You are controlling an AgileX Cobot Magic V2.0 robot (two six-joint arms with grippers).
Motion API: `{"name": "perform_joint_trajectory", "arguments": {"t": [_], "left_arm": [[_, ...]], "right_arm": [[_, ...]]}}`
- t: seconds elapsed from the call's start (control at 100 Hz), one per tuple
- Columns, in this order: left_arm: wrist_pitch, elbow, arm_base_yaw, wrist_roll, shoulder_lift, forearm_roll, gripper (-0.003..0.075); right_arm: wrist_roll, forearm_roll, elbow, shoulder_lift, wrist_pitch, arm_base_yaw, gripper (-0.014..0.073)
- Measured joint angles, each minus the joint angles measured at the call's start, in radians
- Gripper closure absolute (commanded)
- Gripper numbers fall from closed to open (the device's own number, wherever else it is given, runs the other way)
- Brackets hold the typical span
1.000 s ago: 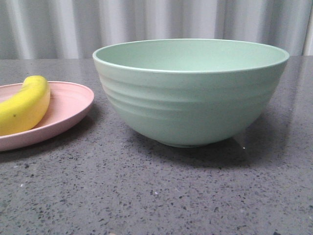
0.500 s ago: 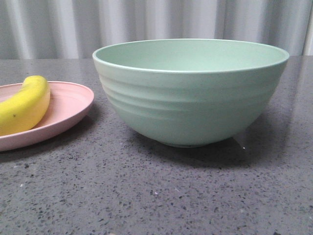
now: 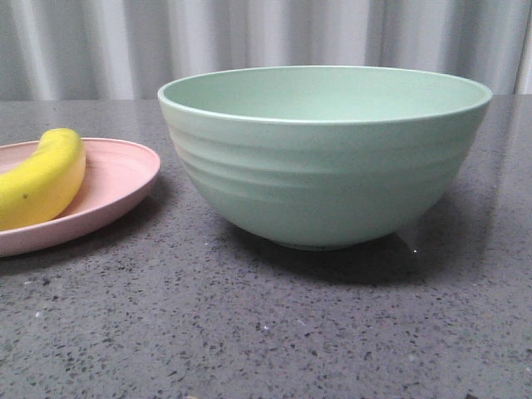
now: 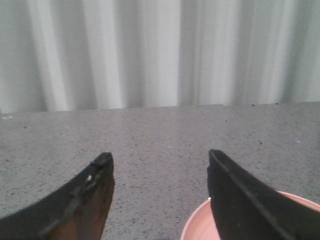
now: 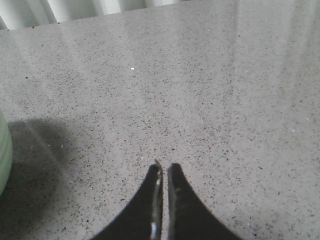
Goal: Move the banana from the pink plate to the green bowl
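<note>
The banana [image 3: 41, 179] lies on the pink plate [image 3: 116, 179] at the left of the front view. The green bowl [image 3: 324, 154] stands to the right of the plate, apart from it. My left gripper [image 4: 160, 160] is open and empty above the table, with the pink plate's rim [image 4: 200, 227] showing under its right finger; the banana is out of that view. My right gripper [image 5: 164, 167] is shut and empty over bare table, with the bowl's edge [image 5: 3, 155] at the side of its view. Neither gripper shows in the front view.
The dark speckled stone table [image 3: 266, 332] carries the plate and bowl. A pale pleated curtain [image 3: 266, 41] hangs behind the table's far edge.
</note>
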Motion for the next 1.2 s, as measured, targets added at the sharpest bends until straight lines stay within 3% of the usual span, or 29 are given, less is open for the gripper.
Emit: {"name": "perform_joint_trajectory", "arguments": {"t": [0.26, 0.56, 1.2], "left_arm": [[0.251, -0.151, -0.170, 0.000, 0.174, -0.010, 0.0334], [0.391, -0.202, -0.319, 0.000, 0.357, -0.018, 0.0334], [0.418, -0.226, -0.348, 0.000, 0.594, -0.034, 0.0334]], "right_arm": [[0.000, 0.000, 0.000, 0.000, 0.000, 0.000, 0.0657], [0.000, 0.000, 0.000, 0.000, 0.002, 0.000, 0.0657], [0.000, 0.000, 0.000, 0.000, 0.002, 0.000, 0.0657]]}}
